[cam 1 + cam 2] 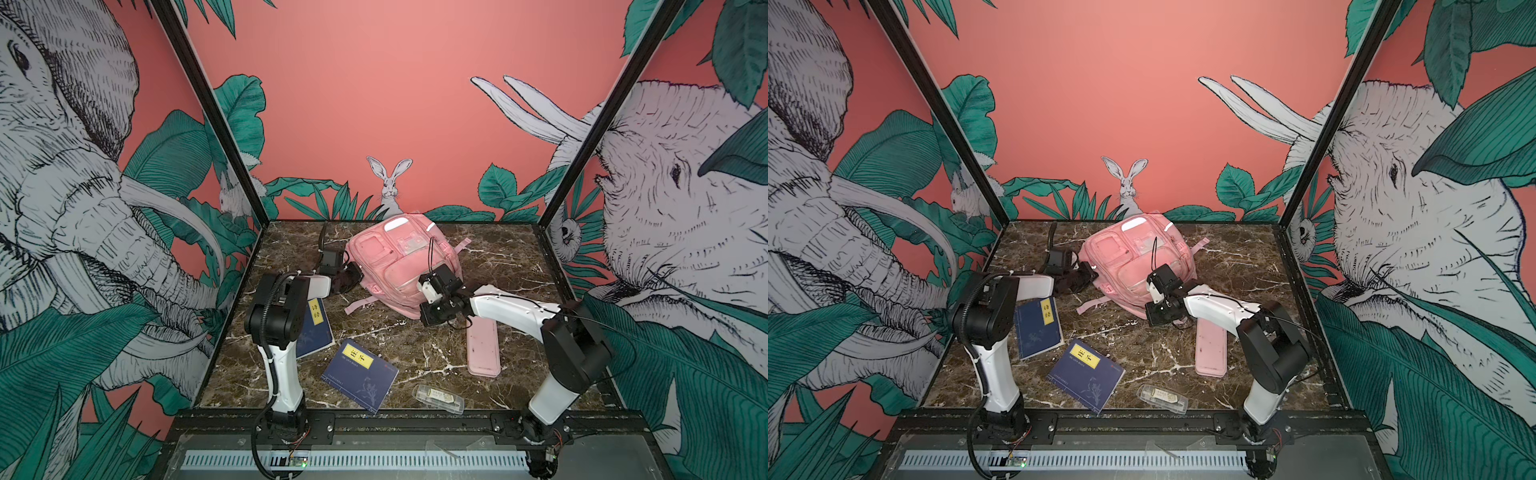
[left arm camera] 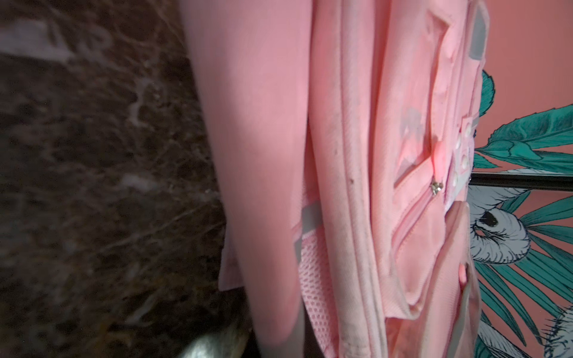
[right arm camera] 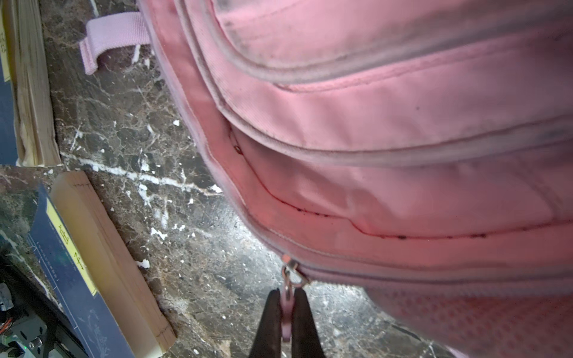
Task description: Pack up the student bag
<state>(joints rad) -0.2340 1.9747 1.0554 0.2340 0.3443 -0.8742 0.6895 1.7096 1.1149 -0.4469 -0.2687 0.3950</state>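
**Q:** State of the right tool?
**A:** Clamped on the zipper pull of the student bag. Only the right wrist view shows this. In both top views its wrist covers that corner.

**Q:** And the left tool?
**A:** Closed at the bag's left edge. Any hold on fabric is undetermined. The bag lies rear centre on the tabletop, with the pencil case and blue book nearer the front.

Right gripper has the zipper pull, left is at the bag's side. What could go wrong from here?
The right gripper pinches only the thin zipper pull; a hard tug could slip it free.
The bag is soft, and the left gripper seems to hold just a side fold, so it may drag instead of unzipping.
The pencil case lies close by the right arm and could get swept.
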